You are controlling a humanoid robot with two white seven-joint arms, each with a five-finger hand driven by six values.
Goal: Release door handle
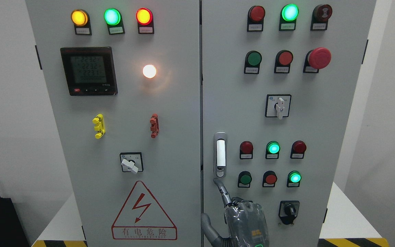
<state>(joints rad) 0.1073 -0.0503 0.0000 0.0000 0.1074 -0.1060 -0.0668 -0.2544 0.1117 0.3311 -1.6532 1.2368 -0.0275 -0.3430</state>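
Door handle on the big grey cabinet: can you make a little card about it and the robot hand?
Handle: silver upright door handle with a white grip, on the right door's left edge
Right hand: below the handle, not gripping it
Fingers: one points up towards the handle's bottom end
Left hand: not in view

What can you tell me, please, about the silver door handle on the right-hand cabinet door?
The silver door handle is a narrow upright metal-looking plate with rounded ends, mounted near the left edge of the grey right cabinet door. A white bar fills its upper and middle part; a small round feature, possibly a keyhole, sits at the bottom. It lies flush and the door looks shut. The grey robot hand is just below, one extended finger pointing up to its lower end; contact is unclear.
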